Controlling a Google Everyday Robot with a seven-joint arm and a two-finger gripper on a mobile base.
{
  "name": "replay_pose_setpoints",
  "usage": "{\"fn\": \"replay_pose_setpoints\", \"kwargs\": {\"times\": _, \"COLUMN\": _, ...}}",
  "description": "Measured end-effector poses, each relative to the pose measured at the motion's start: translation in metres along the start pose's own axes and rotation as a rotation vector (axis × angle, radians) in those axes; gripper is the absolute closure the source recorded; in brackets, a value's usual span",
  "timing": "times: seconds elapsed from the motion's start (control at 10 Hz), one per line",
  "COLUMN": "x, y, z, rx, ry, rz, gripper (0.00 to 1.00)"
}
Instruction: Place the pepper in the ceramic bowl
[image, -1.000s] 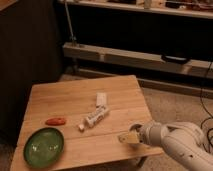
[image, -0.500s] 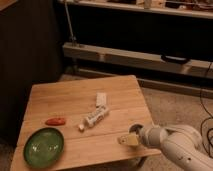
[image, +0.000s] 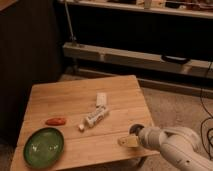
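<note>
The ceramic bowl (image: 44, 148) sits front left on the surface (image: 65, 95). The gripper (image: 128, 142) hovers front right; its grip cannot be told. The pepper (image: 56, 121) lies just behind the bowl, ungrasped, so the approach seems in hand: reach left. The white tube (image: 96, 117) has an unreadable label.

One camera, high before the desk's (image: 65, 100) near edge, looks down across it toward the far edge, fairly near; the gripper (image: 128, 142) hangs at the near right corner.
</note>
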Motion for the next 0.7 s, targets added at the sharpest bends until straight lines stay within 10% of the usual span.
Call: {"fn": "replay_pose_setpoints", "kwargs": {"times": 0.7, "x": 0.1, "y": -0.132, "z": 0.036, "rx": 0.115, "ry": -0.043, "rz": -0.428, "gripper": 0.0}}
